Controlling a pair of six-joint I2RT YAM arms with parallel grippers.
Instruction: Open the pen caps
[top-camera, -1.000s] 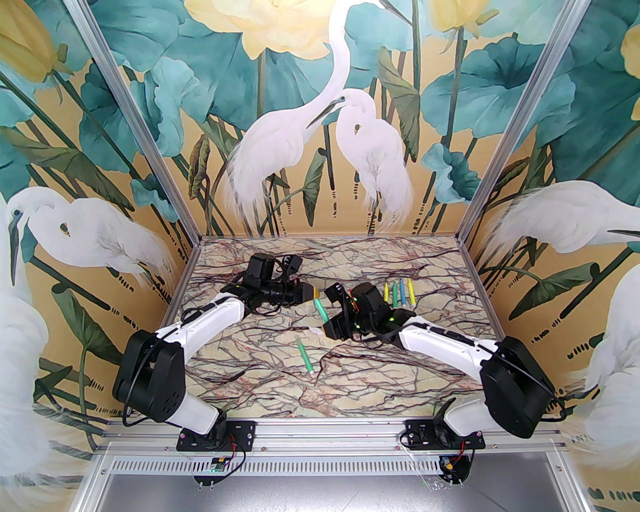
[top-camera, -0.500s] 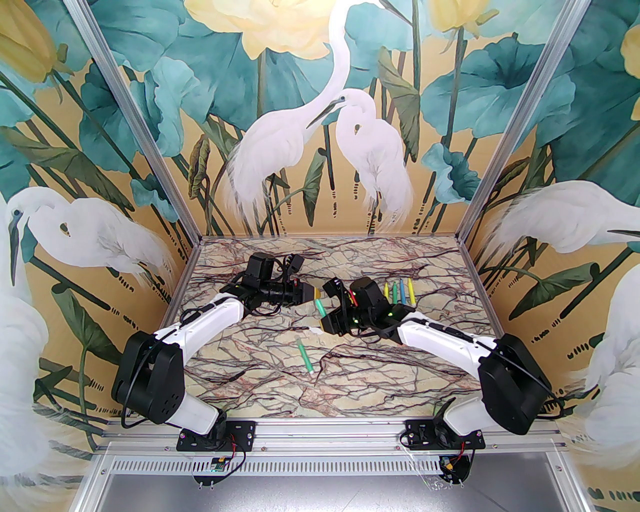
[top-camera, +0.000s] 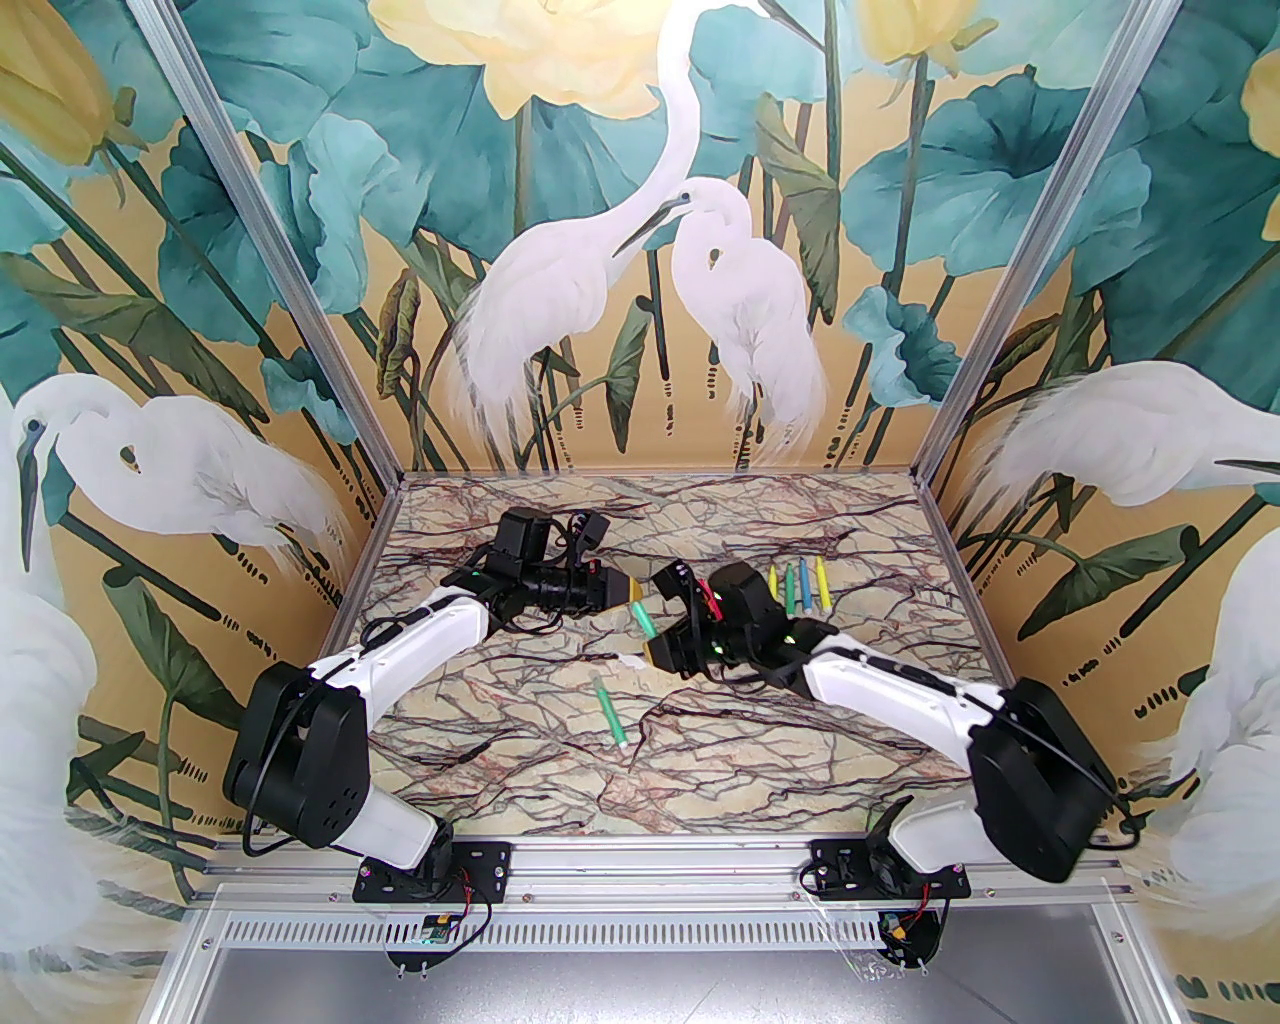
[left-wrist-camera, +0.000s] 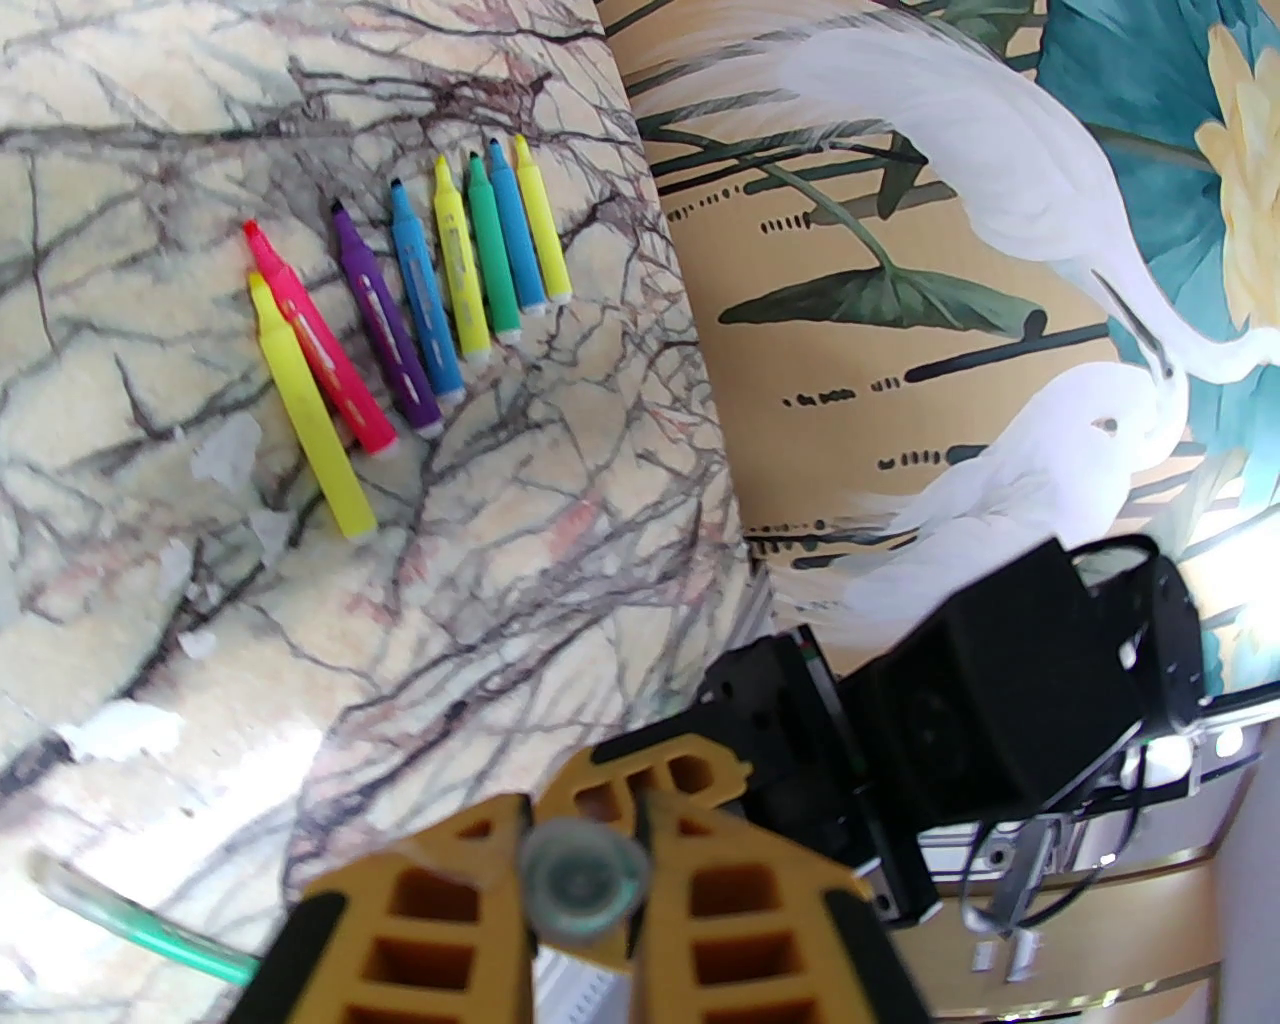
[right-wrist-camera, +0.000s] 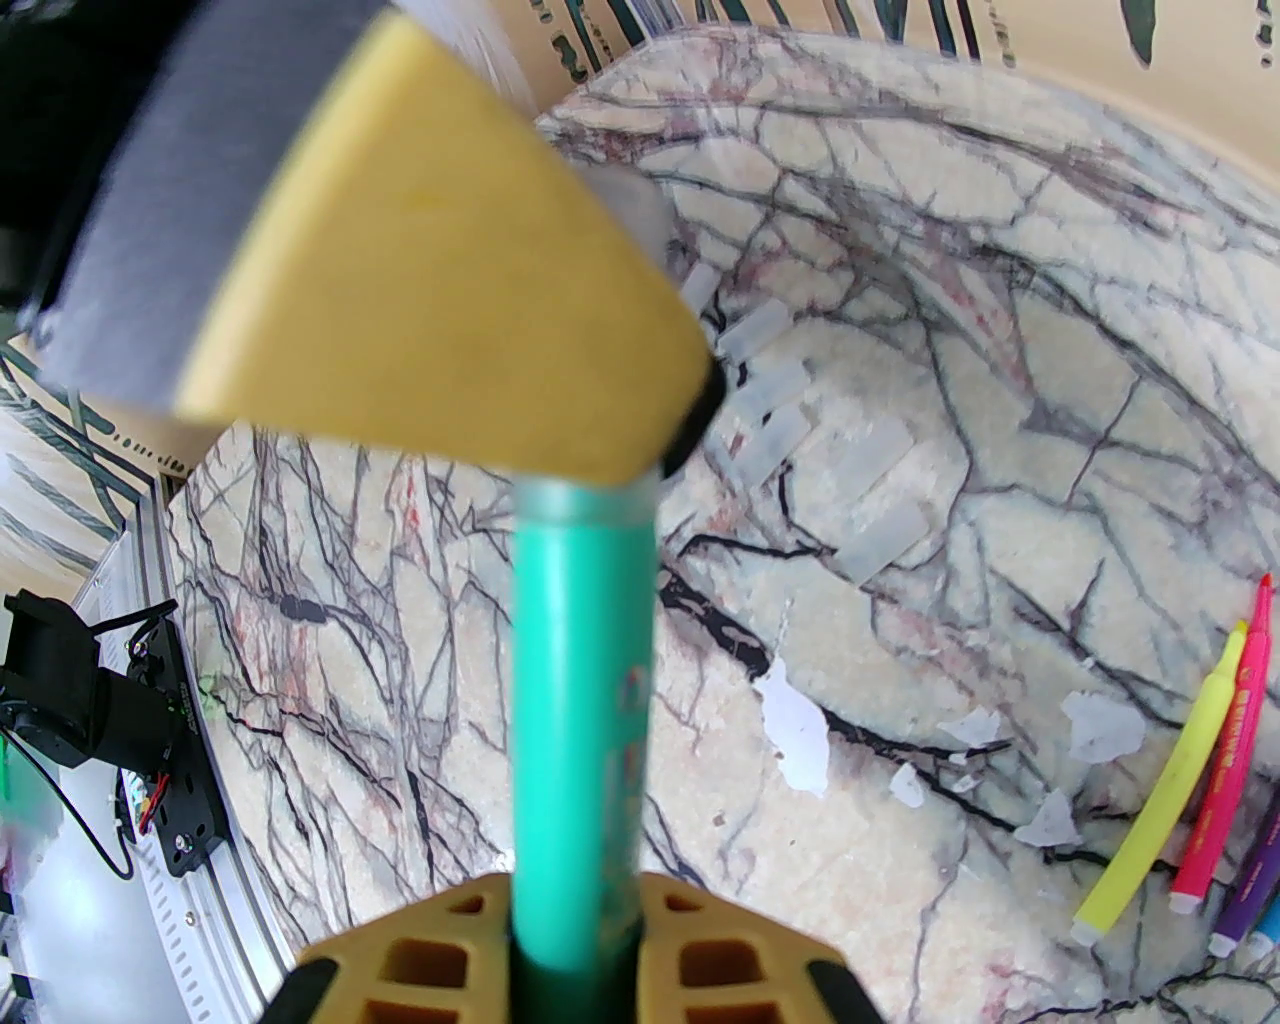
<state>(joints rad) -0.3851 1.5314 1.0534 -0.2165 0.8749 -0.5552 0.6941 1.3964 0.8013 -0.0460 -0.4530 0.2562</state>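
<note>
The left fingers (left-wrist-camera: 690, 900) are clamped on the pale translucent tube cap (left-wrist-camera: 583, 880), seen end-on between them. The right fingers (right-wrist-camera: 700, 960) are clamped around the barrel of the green felt-tip pen (right-wrist-camera: 580, 720), whose capped end runs to 12 o'clock under the left arm's yellow finger.

The step in hand is uncapping this pen, held above the middle of the marble-patterned worktop (top-camera: 800, 780). The next move, I judge, calls for a straight pull apart along the barrel, with both grips firm. The cap looks seated, its rim meeting the green barrel.

From above, a row of uncapped coloured pens (left-wrist-camera: 450, 280) lies at 2 o'clock of the grip. Loose clear caps (right-wrist-camera: 870, 530) lie on the worktop, and a second green pen (top-camera: 610, 715) lies at 6 o'clock, seemingly capped.
</note>
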